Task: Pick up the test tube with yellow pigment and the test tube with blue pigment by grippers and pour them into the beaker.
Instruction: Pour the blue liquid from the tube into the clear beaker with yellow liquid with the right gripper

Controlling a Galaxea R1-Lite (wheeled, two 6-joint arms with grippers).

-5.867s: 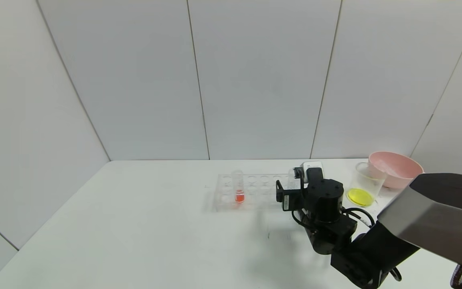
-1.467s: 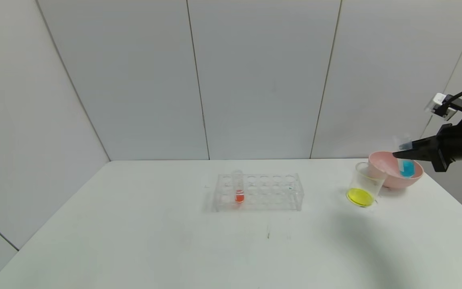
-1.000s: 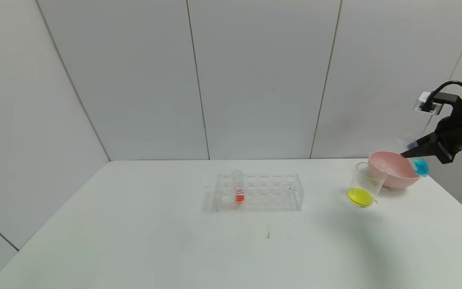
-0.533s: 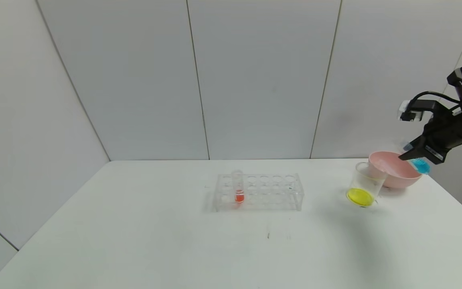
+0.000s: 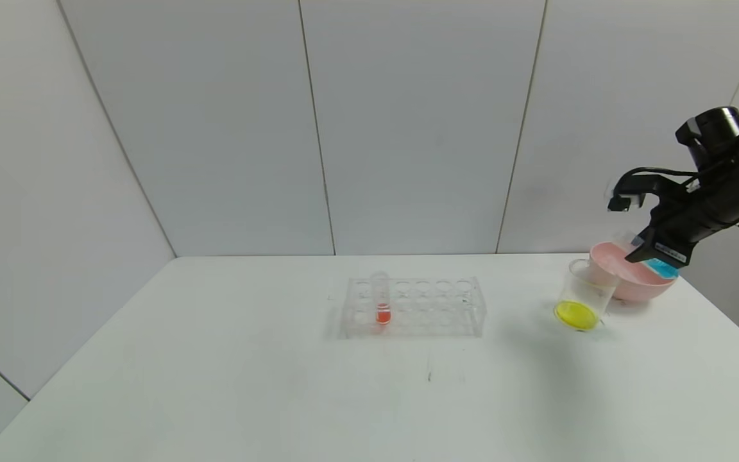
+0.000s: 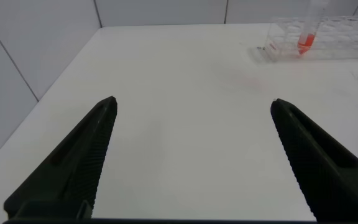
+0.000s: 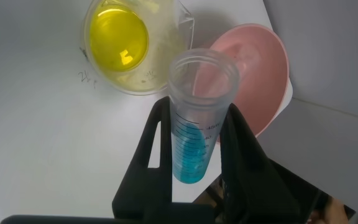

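Note:
My right gripper (image 5: 648,255) is shut on the test tube with blue pigment (image 5: 664,268) and holds it tilted in the air above the pink bowl (image 5: 629,282), a little right of the beaker (image 5: 584,290). In the right wrist view the tube (image 7: 197,140) sits between the fingers (image 7: 157,134), its open mouth towards the beaker (image 7: 132,46), blue liquid at its bottom. The beaker holds yellow liquid (image 5: 576,314). The test tube with yellow pigment is out of view. My left gripper (image 6: 192,106) is open and empty, held well above the table.
A clear tube rack (image 5: 414,308) stands mid-table with one tube of orange-red liquid (image 5: 382,301) at its left end; the left wrist view shows it too (image 6: 306,38). The pink bowl stands just right of the beaker. The table's right edge is close behind the bowl.
My right gripper has carried the blue tube from the rack up to the bowl. In the last second it moved left towards the beaker and tipped the tube further over.

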